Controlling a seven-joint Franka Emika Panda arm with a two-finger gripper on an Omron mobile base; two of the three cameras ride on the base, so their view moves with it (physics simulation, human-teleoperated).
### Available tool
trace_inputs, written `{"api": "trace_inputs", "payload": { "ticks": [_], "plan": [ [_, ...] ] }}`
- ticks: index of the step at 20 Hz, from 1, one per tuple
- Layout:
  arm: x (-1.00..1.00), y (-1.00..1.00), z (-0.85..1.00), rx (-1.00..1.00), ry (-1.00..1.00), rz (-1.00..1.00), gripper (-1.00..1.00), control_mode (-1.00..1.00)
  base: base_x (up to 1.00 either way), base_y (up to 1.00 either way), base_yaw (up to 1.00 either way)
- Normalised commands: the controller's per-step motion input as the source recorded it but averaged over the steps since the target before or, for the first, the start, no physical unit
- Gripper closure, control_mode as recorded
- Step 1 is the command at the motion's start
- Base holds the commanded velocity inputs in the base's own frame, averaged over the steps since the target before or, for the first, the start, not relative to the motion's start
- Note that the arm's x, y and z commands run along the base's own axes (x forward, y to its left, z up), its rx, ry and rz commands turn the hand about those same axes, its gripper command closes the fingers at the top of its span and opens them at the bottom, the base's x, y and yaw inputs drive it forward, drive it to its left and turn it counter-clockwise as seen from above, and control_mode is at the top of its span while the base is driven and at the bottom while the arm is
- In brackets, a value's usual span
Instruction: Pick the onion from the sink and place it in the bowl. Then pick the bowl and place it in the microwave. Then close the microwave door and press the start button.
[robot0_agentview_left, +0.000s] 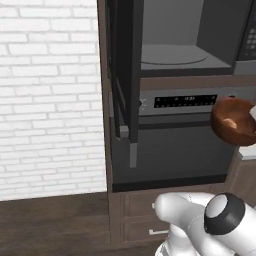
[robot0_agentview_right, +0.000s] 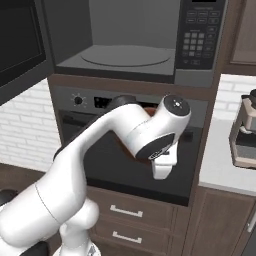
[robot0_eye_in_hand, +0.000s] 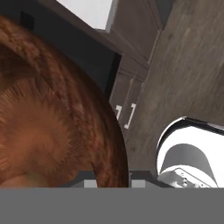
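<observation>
Hanging in the air at the right edge of the left base view, the round, glossy reddish-brown wooden bowl (robot0_agentview_left: 233, 121) sits tilted with its hollow turned toward the camera, in front of and below the built-in dark grey microwave (robot0_agentview_left: 187, 37), level with the display strip of the steel wall oven (robot0_agentview_left: 175, 130) that lies directly beneath the microwave. The wide dark-framed microwave door (robot0_agentview_left: 125, 65) stands swung open to the microwave's left, edge-on to the camera, and the grey cavity with its round turntable is bare. The white arm's elbow with its dark joint cap fills the lower right, well below the microwave. In the right base view the white arm (robot0_agentview_right: 100, 165) reaches up across the oven front below the microwave, its wrist covering most of the bowl, of which a sliver of brown rim (robot0_agentview_right: 145, 107) shows just under the microwave's lower edge; a coffee machine (robot0_agentview_right: 245, 132) stands on the pale counter (robot0_agentview_right: 220, 165) to the microwave's lower right. In the hand view the bowl's streaked brown wall (robot0_eye_in_hand: 57, 109) fills the left side, pressed right against the camera, with dark brown drawers (robot0_eye_in_hand: 127, 109) and wooden floor (robot0_eye_in_hand: 192, 65) beyond. The finger tips show on either side of it, and the jaws are closed on the bowl's rim, since the bowl rides off any surface. The onion's rounded top can be made out in the bowl, at the lower left of the hand view.
</observation>
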Motion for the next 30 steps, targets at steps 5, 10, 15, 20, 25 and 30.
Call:
{"api": "trace_inputs", "payload": {
  "ticks": [5,10,15,20,25,30],
  "plan": [
    [0.57,0.31,0.87,0.00,-0.03,-0.03,1.00,-1.00,0.00,0.00,0.00],
    [0.61,0.15,0.84,0.00,-0.09,0.00,1.00,-1.00,0.00,0.00,0.00],
    [0.56,0.14,0.74,0.00,-0.05,0.00,1.00,-1.00,0.00,0.00,0.00],
    [0.77,0.38,0.41,0.02,-0.03,0.00,1.00,-1.00,0.00,0.00,0.00],
    [0.89,0.34,0.36,0.02,0.00,0.00,1.00,-1.00,0.00,0.00,0.00],
    [0.75,0.30,0.50,0.00,0.00,0.00,1.00,-1.00,0.00,0.00,0.00]
  ]
}}
